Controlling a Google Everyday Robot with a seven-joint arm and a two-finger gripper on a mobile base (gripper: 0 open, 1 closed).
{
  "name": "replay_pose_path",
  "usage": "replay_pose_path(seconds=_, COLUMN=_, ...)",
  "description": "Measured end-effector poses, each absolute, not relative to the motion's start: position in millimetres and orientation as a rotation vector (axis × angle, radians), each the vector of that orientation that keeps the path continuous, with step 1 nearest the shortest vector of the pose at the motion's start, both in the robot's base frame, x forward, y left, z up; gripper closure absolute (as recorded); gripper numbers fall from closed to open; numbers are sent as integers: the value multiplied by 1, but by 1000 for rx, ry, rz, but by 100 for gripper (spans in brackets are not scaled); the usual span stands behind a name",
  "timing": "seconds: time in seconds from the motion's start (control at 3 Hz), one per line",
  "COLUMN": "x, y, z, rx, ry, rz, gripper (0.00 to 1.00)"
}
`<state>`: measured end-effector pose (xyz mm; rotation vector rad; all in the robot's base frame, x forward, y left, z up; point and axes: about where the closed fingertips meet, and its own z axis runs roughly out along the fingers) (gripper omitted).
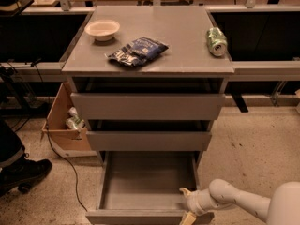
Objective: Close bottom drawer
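Gripper [186,204], fingers apart, sits at the right front corner of the bottom drawer [145,182] — pulled well out of the cabinet [180,55] — contact seemingly made, a straight inward push due next.

Cropped below: bottom drawer [136,216] front, gripper [186,204] tip at its right corner.

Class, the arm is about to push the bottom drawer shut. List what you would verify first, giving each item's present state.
1. Bottom drawer pulled out, needing closing: ok.
2. Its tray free of anything that could jam: ok.
3. End effector low at the drawer front's right end, fingers apart: ok.
4. End effector touching the front: cannot tell.
5. Middle drawer above, out of the path: ok.
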<state>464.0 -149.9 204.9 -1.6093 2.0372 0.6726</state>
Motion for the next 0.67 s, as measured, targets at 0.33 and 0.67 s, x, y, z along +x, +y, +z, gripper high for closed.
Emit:
replay_pose_path(seconds=0.33, x=474, y=-148, z=192, rx=-1605, ry=2007, rz=693, gripper=0)
replay_pose_path(seconds=0.67, x=494, y=-144, z=182, rx=-1625, ry=1982, rz=690, gripper=17)
